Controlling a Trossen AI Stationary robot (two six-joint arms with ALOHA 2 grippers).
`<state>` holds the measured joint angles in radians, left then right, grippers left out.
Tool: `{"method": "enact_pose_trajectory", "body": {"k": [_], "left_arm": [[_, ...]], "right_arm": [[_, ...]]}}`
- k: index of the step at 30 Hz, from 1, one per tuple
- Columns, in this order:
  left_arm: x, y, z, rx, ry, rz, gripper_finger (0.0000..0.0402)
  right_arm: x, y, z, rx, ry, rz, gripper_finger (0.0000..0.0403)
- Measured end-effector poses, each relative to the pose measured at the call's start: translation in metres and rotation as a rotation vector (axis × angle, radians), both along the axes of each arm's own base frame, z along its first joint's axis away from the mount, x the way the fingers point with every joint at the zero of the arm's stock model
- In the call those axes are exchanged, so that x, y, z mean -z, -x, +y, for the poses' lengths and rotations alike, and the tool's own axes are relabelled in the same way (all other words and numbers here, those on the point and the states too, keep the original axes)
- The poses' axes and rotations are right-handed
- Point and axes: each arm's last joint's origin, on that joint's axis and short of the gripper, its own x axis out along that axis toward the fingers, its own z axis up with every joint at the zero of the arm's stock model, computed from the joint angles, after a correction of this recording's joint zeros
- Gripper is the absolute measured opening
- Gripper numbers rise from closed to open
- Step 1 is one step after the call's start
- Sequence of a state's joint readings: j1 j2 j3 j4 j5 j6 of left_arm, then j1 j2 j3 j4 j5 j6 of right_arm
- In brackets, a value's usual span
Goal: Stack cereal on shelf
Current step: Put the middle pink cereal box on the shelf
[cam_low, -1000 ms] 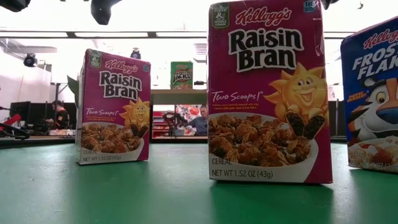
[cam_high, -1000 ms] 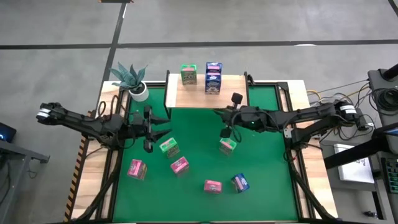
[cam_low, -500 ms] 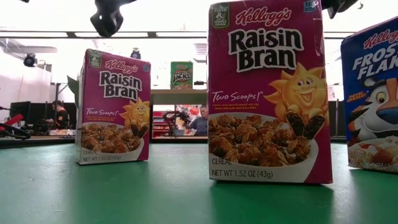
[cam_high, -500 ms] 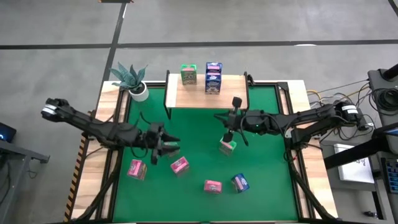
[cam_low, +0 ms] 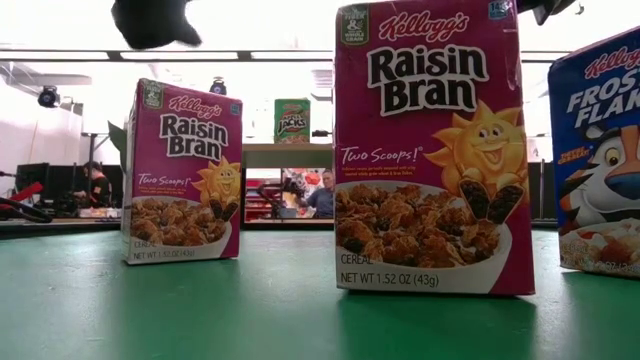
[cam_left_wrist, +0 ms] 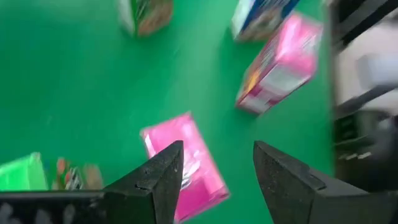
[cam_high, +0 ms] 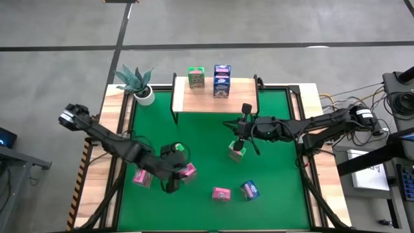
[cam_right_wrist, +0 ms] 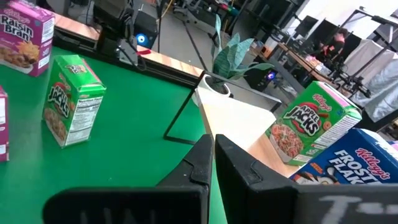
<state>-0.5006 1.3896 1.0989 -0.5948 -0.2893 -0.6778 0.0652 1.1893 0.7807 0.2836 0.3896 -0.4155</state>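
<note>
**Left fingers spread over a pink box, right arm waits shut**

Start at the near edge of your table: a pink box and a blue box stand side by side there, just apart. In the low view that pink box fills the middle, upright, with the blue one cut off by the frame edge.

A little farther in, your left gripper is down among the boxes on the left side. Its fingers stand apart, and the wrist view shows a pink box standing upright on the green right between and below them; nothing is gripped. In the high view that same box sits just beside the gripper, with a green box partly hidden behind the arm. Another pink box stands near the left edge.

Move toward the middle: your right gripper hangs over a green box, fingers pressed together and holding nothing.

At the far edge stands the shelf, its wood top carrying a green box and a stack of blue boxes side by side. The right wrist view catches both of those, green and blue, at the plank's end.

Beyond the shelf's left corner, a potted plant sits on the table's wooden border.
</note>
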Motion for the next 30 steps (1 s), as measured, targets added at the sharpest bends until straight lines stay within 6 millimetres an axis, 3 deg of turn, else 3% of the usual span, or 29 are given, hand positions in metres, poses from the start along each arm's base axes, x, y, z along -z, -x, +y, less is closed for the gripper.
{"method": "enact_pose_trajectory", "body": {"k": [8,16,24,30], "left_arm": [[0.008,-0.025,-0.014,-0.018,-0.089,0.154,0.0240],[0.024,-0.034,-0.018,-0.109,-0.155,0.309,0.0288],[0.037,-0.032,-0.017,-0.161,-0.144,0.340,0.0288],[0.040,-0.031,-0.017,-0.156,-0.149,0.344,0.0248]], "right_arm": [[-0.003,0.005,0.013,-0.050,0.004,0.006,0.0009],[-0.006,0.010,0.024,-0.088,-0.006,0.009,0.0009],[-0.004,0.011,0.027,-0.092,-0.023,0.019,0.0009],[-0.004,0.011,0.027,-0.092,-0.025,0.018,0.0009]]}}
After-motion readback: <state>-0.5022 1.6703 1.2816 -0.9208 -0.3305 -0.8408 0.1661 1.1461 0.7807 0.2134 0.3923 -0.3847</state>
